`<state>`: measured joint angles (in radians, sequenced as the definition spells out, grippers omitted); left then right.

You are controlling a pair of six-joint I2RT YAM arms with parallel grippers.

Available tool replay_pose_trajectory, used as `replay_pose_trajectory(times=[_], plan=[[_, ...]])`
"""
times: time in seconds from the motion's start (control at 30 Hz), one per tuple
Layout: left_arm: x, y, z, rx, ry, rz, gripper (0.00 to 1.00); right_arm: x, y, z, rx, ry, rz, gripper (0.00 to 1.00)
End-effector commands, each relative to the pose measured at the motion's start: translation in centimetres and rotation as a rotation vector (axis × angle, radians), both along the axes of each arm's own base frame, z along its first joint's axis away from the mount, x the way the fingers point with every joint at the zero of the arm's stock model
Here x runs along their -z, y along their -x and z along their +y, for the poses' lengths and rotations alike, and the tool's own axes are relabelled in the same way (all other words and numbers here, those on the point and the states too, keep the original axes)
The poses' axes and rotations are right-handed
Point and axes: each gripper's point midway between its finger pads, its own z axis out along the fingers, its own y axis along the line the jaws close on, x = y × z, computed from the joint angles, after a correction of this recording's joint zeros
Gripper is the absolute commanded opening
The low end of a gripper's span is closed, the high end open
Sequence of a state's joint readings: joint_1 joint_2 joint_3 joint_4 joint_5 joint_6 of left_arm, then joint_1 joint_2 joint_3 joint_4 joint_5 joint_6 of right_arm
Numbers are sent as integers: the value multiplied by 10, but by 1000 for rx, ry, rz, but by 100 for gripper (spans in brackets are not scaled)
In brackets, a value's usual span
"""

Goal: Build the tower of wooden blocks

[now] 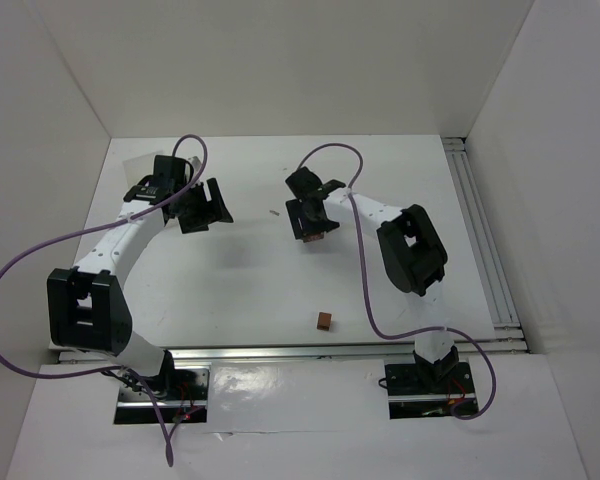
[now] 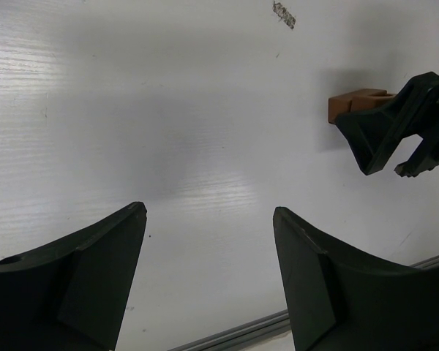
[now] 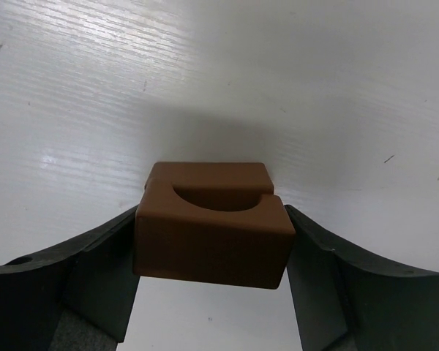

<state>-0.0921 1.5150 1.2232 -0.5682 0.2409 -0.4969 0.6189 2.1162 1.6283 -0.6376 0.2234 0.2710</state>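
Mid-table, right tool (image 1: pixel 310 220) clamped on notched block (image 3: pixel 212 245), left tool (image 2: pixel 208 248) apart over table (image 2: pixel 168 110), loose cube (image 1: pixel 324 320) near front edge

Notched block (image 3: pixel 212 245): reddish-brown, with a semicircular cut-out in its upper face. It sits level, clamped at both sides by the right gripper (image 1: pixel 313 232), mid-table (image 1: pixel 240 285).

Cube (image 1: pixel 324 320): small, reddish-brown, lying alone near the front edge, well apart from the notched block.
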Motion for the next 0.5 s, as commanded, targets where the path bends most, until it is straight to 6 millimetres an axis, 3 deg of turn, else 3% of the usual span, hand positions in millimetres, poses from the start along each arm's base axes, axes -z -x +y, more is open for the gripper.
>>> replay_pose_trajectory(times=[0.0,0.2,0.47], plan=[[-10,-9,-2,15,16,-36,82,-8,-13,4,17,-36,-46,77],[-11,-11,-4,20,23,-35,82,-8,-13,4,17,-36,-46,68],[-17,-17,-3,34,14,-58,82,-7,-17,7,25,-46,-53,67]])
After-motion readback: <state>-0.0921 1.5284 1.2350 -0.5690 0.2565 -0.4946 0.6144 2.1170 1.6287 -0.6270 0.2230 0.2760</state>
